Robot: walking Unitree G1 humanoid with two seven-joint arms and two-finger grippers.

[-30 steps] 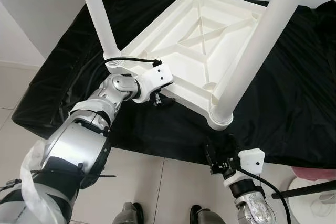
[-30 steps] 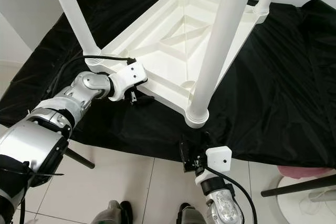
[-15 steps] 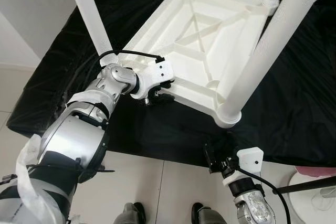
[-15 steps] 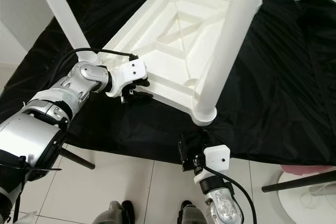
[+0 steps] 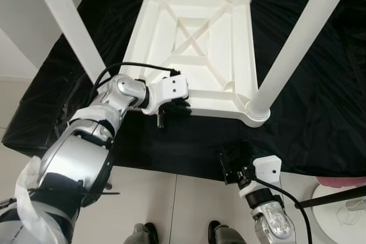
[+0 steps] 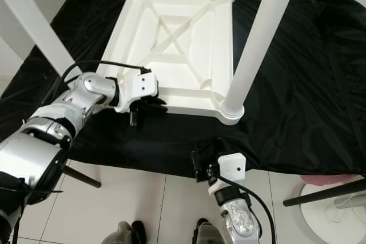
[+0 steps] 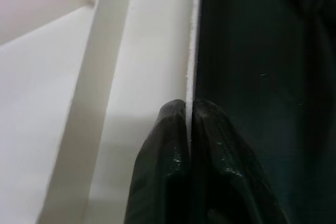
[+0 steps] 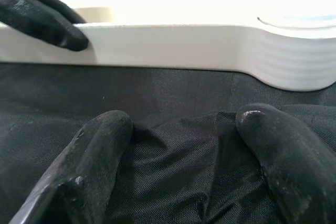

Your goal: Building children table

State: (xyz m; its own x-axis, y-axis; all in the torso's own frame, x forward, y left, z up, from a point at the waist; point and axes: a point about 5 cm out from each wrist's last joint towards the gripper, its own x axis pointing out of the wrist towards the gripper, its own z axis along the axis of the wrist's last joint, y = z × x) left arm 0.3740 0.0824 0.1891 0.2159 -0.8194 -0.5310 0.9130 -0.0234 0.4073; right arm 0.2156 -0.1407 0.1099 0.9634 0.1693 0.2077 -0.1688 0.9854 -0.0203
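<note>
Children's table (image 5: 194, 44) lay upside down on the black cloth (image 5: 320, 84), your left tool (image 5: 171, 106) pinching its rim, right tool (image 5: 233, 164) spread nearby; next, probably flipping it upright.

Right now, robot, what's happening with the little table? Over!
Left pincer pinched shut on upside-down white table's near rim. Right pincer open, low over black cloth, short of table. Nothing between it and the corner leg.

Left gripper (image 7: 189, 129) pinched closed, arm reaching forward; right gripper (image 8: 184, 145) spread wide, held low.
</note>
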